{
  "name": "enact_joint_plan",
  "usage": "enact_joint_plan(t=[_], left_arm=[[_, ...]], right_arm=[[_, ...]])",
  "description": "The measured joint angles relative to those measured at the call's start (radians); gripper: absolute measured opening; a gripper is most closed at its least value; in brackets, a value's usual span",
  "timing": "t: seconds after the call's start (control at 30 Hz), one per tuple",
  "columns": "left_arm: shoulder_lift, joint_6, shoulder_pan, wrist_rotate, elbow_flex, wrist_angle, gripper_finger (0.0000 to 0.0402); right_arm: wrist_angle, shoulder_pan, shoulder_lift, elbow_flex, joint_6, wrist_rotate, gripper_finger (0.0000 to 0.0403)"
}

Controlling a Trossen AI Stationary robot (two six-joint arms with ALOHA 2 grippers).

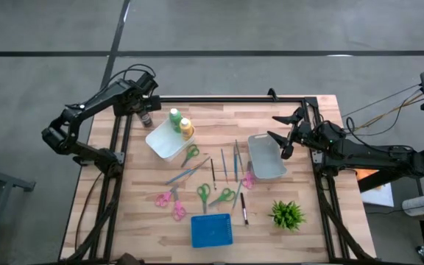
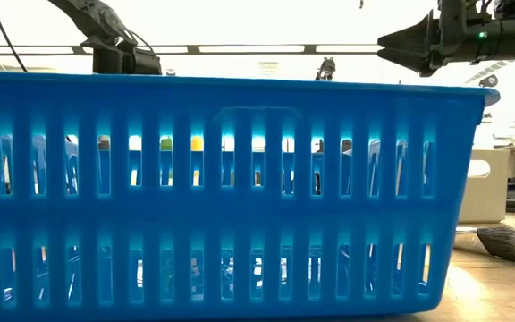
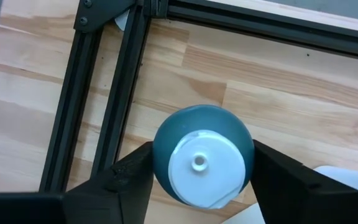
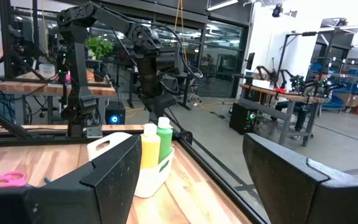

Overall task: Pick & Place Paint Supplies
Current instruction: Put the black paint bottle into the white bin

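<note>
Two left gripper (image 3: 201, 177) fingers (image 3: 126, 177) pinch the dark teal bottle (image 3: 202, 163), white cap up. The right gripper (image 1: 280, 136) fingers are spread wide.

Blue basket (image 1: 211, 230), potted plant (image 1: 287, 214), scattered scissors (image 1: 204, 194) on wooden table (image 1: 311, 134).

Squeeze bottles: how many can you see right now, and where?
3. The green bottle and yellow-orange bottle stand in the white bin; the dark bottle sits between the left hand fingers at the table's far-left corner.
</note>
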Motion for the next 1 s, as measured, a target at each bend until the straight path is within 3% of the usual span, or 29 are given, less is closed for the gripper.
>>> enact_joint_plan(t=[0.17,1.0], left_arm=[[0.0,0.0,0.0,0.0,0.0,0.0,0.0212],[0.0,-0.001,0.0,-0.001,0.001,-0.003,0.0213]], right_arm=[[0.0,0.0,0.0,0.0,0.0,0.0,0.0278],[0.0,0.0,0.0,0.0,-0.002,0.0,0.0278]])
